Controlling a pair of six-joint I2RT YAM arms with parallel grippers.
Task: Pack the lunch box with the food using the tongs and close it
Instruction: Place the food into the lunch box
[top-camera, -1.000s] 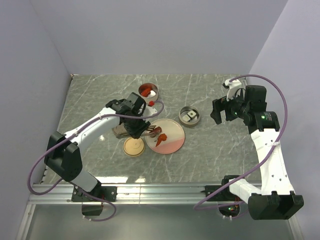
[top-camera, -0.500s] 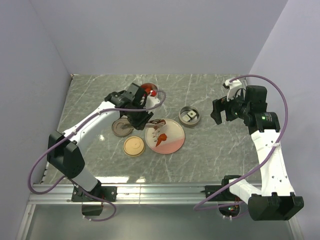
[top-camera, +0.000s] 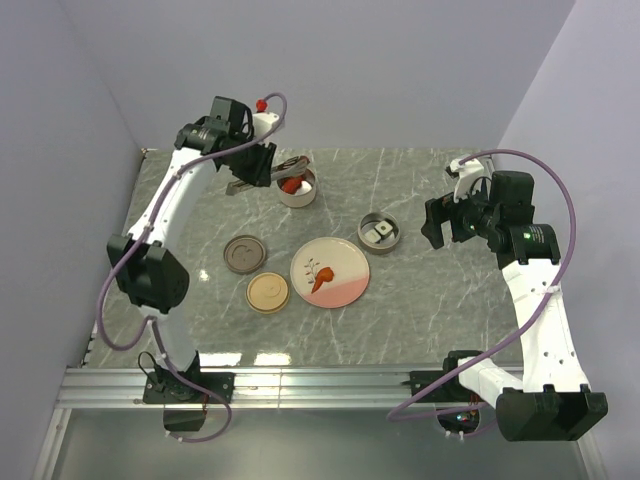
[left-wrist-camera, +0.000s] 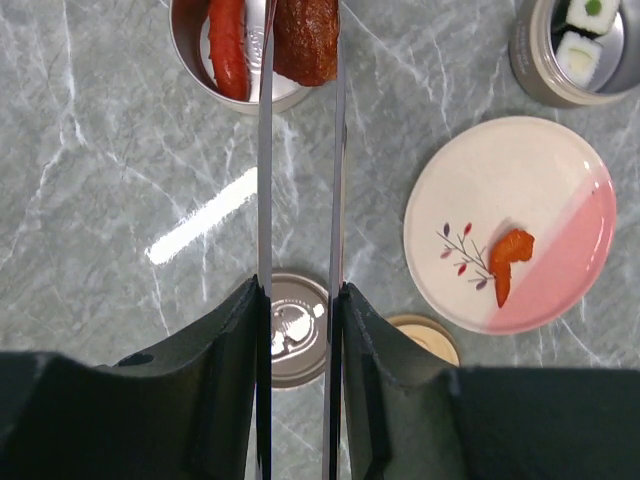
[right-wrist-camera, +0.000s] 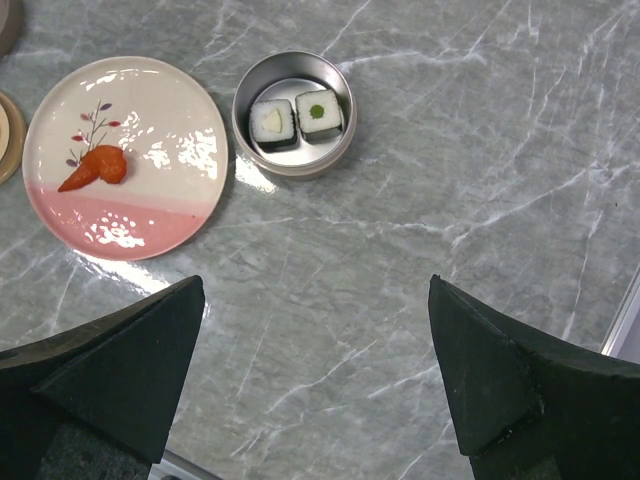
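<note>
Silver tongs (left-wrist-camera: 265, 150), a second ago down at the plate (top-camera: 345, 258), now reach over the far tin (top-camera: 297, 198). The left arm has swung back and to the left, carrying a sausage (left-wrist-camera: 306, 40) with it. A second sausage (left-wrist-camera: 227, 45) already lies in that tin. Nearer the arms, a grey lid (top-camera: 244, 253) and a cream lid (top-camera: 268, 293) lie flat on the table, just left of the plate. The plate now bears only the carrot piece (top-camera: 320, 282), on the border of its white and pink halves. Right of the plate, the sushi tin (top-camera: 379, 243) holds two sushi pieces (right-wrist-camera: 318, 113). On this reading the transfer is one release from done, and the carrot piece and both lids remain.

Left gripper (left-wrist-camera: 300, 300): fingers partly closed, squeezing the tongs along their arms so that the tips pinch the sausage. Whether the sausage touches the far tin's rim cannot be told. Right gripper (top-camera: 437, 222): jaws spread fully, holding and touching nothing, hovering above the table right of the sushi tin.
</note>
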